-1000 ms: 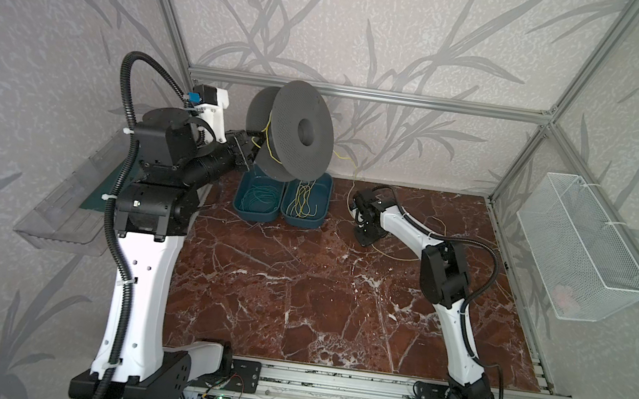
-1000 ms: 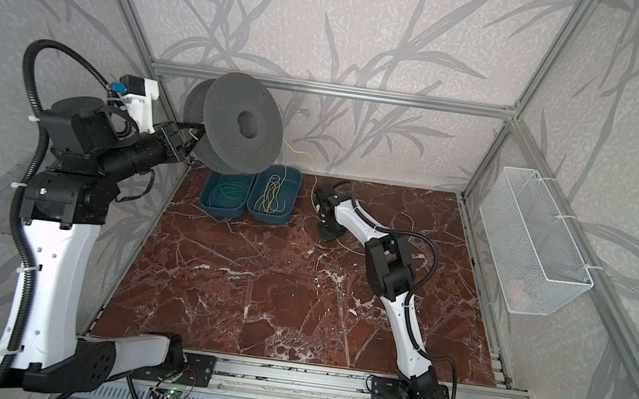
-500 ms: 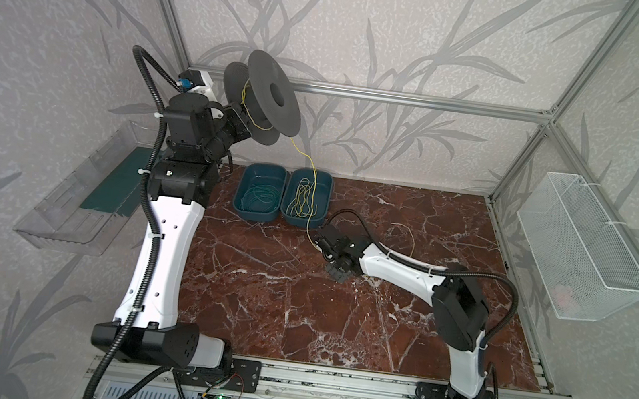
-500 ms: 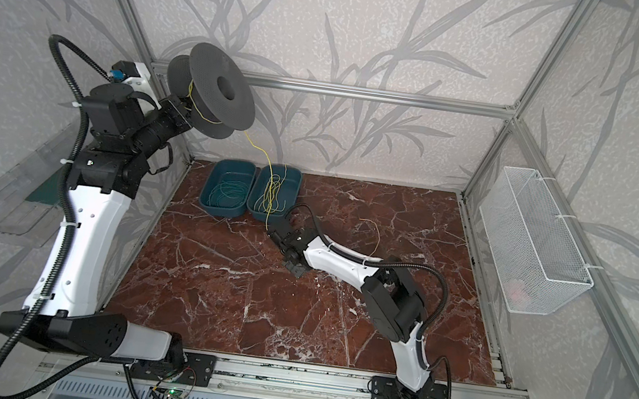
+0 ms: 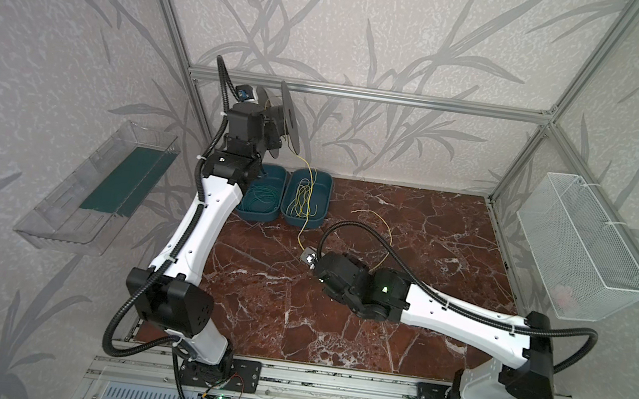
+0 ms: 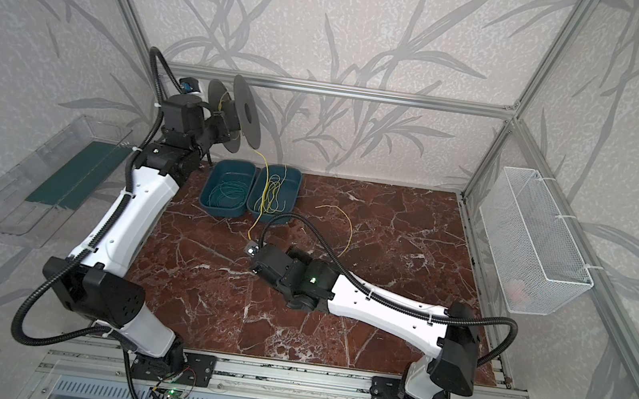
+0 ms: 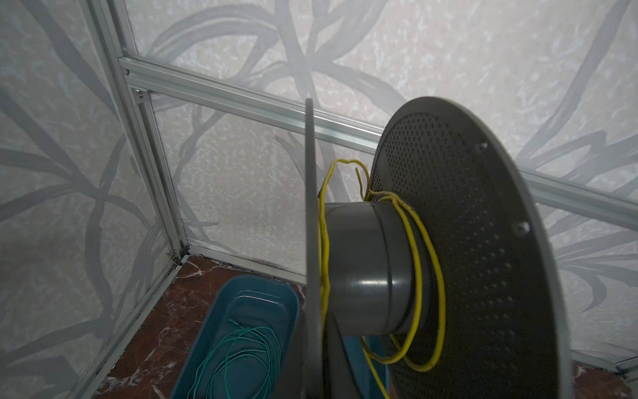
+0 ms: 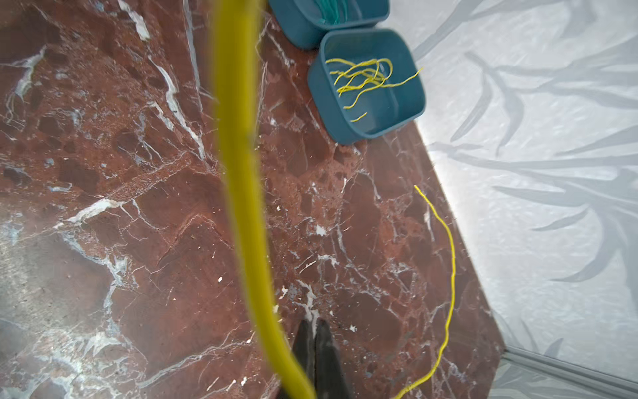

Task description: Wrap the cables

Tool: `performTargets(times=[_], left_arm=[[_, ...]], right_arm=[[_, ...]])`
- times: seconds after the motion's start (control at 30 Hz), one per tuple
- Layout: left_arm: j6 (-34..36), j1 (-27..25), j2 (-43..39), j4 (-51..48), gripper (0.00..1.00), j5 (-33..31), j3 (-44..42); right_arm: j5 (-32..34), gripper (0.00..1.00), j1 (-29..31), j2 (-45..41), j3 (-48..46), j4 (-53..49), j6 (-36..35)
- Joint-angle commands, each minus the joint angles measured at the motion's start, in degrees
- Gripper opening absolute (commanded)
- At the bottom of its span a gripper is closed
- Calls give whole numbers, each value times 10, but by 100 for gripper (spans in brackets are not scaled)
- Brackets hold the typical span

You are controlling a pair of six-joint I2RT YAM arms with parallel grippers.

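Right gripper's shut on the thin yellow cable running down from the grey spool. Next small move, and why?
Probably ease the right gripper away from the grey plastic spool to tension the thin yellow cable. In the left wrist view its loops hang slack below the spool's hub.

The thin bright-yellow wire cables [image 7: 419, 276] loop loosely round a grey plastic spool [image 7: 359, 269]; others lie tangled in a teal tray [image 5: 322, 196]; one loose end [image 5: 382, 221] curves over the marble floor [image 5: 431, 232].

Grey leaf-patterned walls [image 5: 415, 33] surround a seemingly marble red floor [image 5: 295, 310].
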Motion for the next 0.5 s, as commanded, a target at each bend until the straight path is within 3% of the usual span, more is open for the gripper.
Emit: performTargets(times=[0.0, 0.27, 0.47], left_arm=[[48, -8, -4, 40, 0, -48, 27], [96, -35, -24, 44, 0, -35, -55], [173, -72, -46, 53, 0, -60, -124]], right_arm=[[78, 0, 4, -63, 6, 22, -49], [140, 0, -1, -112, 66, 60, -132], [132, 0, -31, -119, 157, 99, -198]])
